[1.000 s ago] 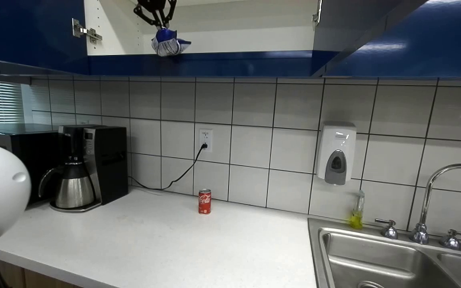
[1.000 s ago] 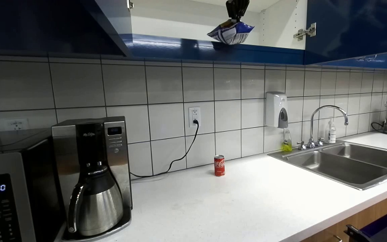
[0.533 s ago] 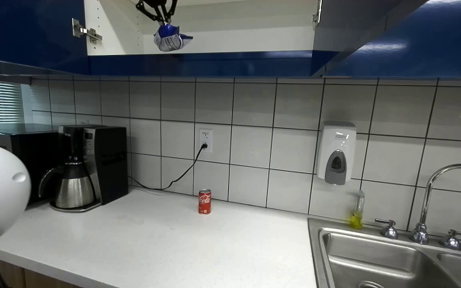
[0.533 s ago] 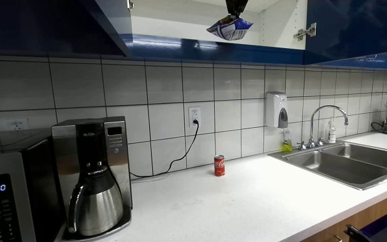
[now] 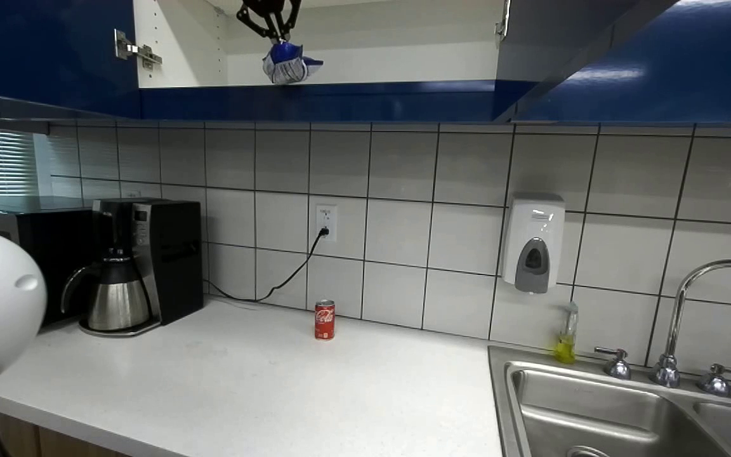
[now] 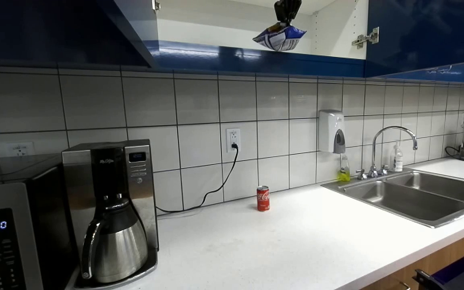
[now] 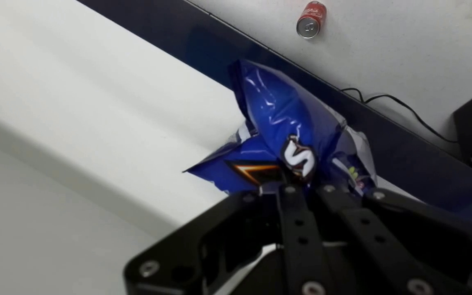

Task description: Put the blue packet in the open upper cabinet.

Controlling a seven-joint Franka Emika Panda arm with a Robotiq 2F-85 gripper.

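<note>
Both hand (image 5: pixel 280 39) and blue packet (image 5: pixel 289 67) have slid right and slightly down in an exterior view within half a second. I'm pinching the packet's top; in the wrist view it overlaps the pale interior (image 7: pixel 117 106) and blue lip (image 7: pixel 203 45) of the open upper cabinet (image 5: pixel 397 100); whether it's fully inside I can't tell. I'd ease deeper past the lip before releasing low. A bottle (image 5: pixel 566 336) holds yellow liquid (image 5: pixel 564 351); the carafe (image 5: pixel 119 306) hides its contents.
</note>
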